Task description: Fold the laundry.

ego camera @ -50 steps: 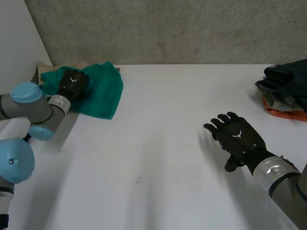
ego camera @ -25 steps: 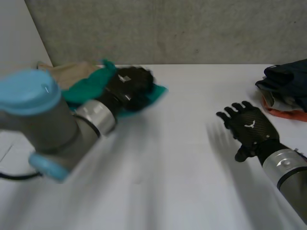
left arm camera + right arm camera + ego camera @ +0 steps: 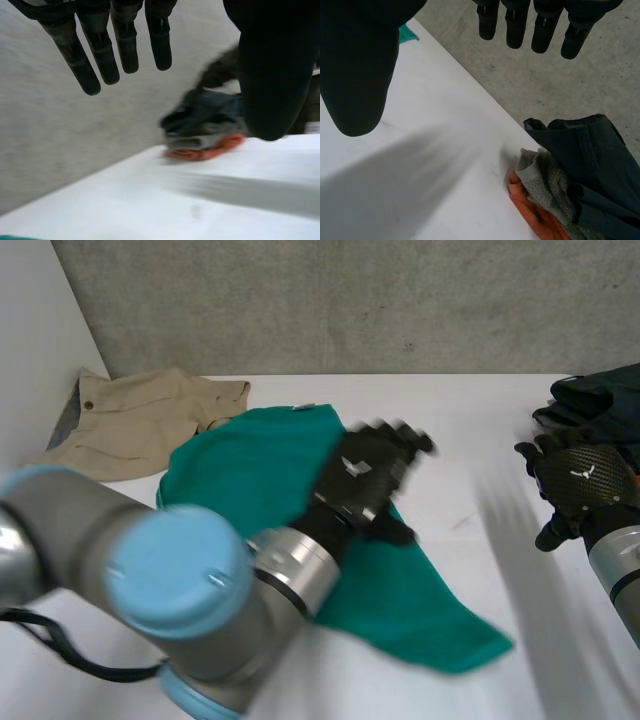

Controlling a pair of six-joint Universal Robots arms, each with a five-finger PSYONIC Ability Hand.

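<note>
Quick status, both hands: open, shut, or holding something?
Left hand: open, fingers straight, holding nothing.
Right hand: open, fingers straight, holding nothing.

so the spread-out green cloth (image 3: pixel 420 610) sits mid white table (image 3: pixel 470 410), the tan buttoned garment (image 3: pixel 140 420) behind it at the back left, and the heap of dark, grey and orange clothes (image 3: pixel 600 405) way off right.

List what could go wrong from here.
1. The left hand, open, is over the green cloth without gripping it; a sweep could bunch it.
2. The right hand, open, is close to the pile of clothes; it may knock them.
3. The green cloth's edge lies near the beige garment; both could get grabbed together.
</note>
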